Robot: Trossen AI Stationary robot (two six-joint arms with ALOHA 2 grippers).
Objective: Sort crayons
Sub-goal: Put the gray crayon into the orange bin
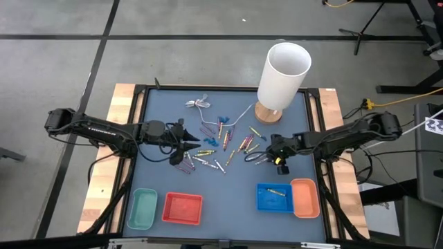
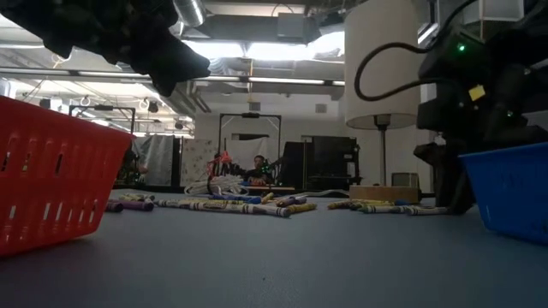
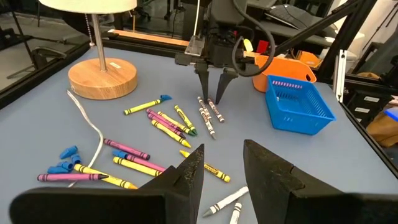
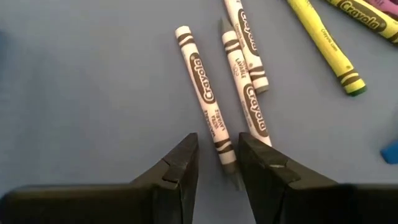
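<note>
The desk [image 1: 166, 181] has a blue-grey top with wooden strips at both sides; a white lamp [image 1: 282, 77] on a round wooden base stands at its far edge, right of centre. Along the near edge sit four bins: green [image 1: 143, 208] and red [image 1: 183, 208] on the left, blue [image 1: 274, 196] and orange [image 1: 304, 196] touching each other on the right; a single yellow stick lies in the blue one.

The left claw [image 1: 196, 142] hangs over the left part of the scattered pile, its fingers [image 3: 189, 175] apart and holding nothing; the right claw [image 1: 259, 156] points down at the desk on the pile's right side, near the blue bin, fingers [image 4: 180, 163] likewise apart, their tips just over the end of a grey-white stick [image 4: 204, 87] with two more beside it; whether they touch it I cannot tell.

The crayons [image 1: 223, 146] lie loose across the middle of the desk between the two claws: yellow, purple, red, green, grey-white; a thin white cable [image 1: 199, 105] curls near the far side; a few small blue bits [image 1: 222, 121] lie by it.
</note>
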